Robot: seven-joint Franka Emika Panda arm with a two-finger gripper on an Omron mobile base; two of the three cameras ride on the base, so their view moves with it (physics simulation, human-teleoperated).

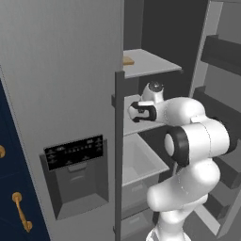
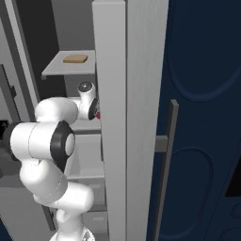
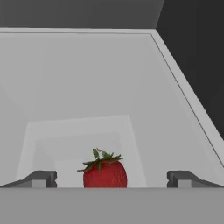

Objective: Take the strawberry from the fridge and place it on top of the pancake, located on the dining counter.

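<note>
**Reaching for the strawberry inside the fridge**

The arm reached into the open fridge [image 1: 70, 70], its hand over the middle shelf [image 1: 141, 127]. In the hand view the gripper [image 3: 112, 178] had its fingers spread wide apart, and the strawberry [image 3: 105, 172] stood upright on the shelf between the two fingertips, nearer the left one, touching neither so far as could be seen. A sliver of red showed beside the hand in the right base view. A flat tan item [image 2: 75, 59] lay on the shelf above, well apart. The step in hand appeared to be the pick-up approach. The next move would likely call for centring the berry, then closing gently so it did not roll away.
</note>
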